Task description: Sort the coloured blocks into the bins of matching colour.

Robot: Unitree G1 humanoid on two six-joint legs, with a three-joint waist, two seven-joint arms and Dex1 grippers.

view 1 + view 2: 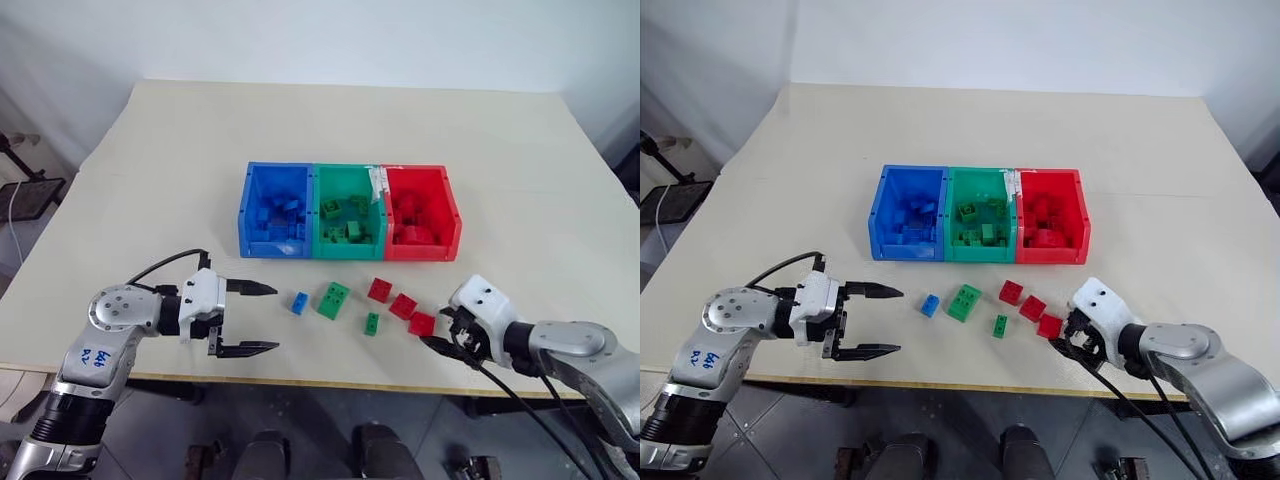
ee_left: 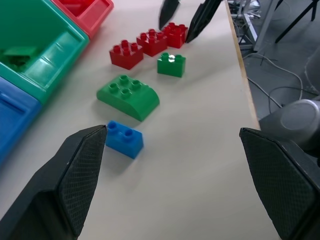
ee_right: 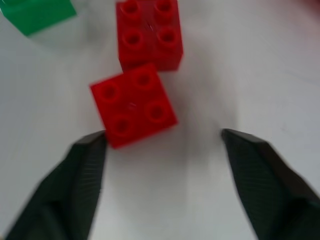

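- Looking at progress, I'd say we're past halfway: the three joined plastic bins, blue [image 1: 272,210], green [image 1: 349,212] and red [image 1: 421,212], each already hold a heap of small studded bricks in their own colour.
- Six bricks are left on the beige table [image 1: 150,160], in front of the bins: one small blue brick [image 1: 299,303], a larger green brick with a rounded edge [image 1: 333,300], a small green brick [image 1: 371,323], and three red ones.
- My right gripper [image 1: 438,343] is down at the nearest red brick [image 1: 421,323], jaws spread in the wrist view, with one finger [image 3: 82,175] just beside it. Not gripped yet, as far as I can tell; that view's blurry.
- The other two reds [image 1: 379,289] [image 1: 402,305] sit just behind it.
- My left gripper [image 1: 250,318] hangs wide open near the blue brick, holding nothing.
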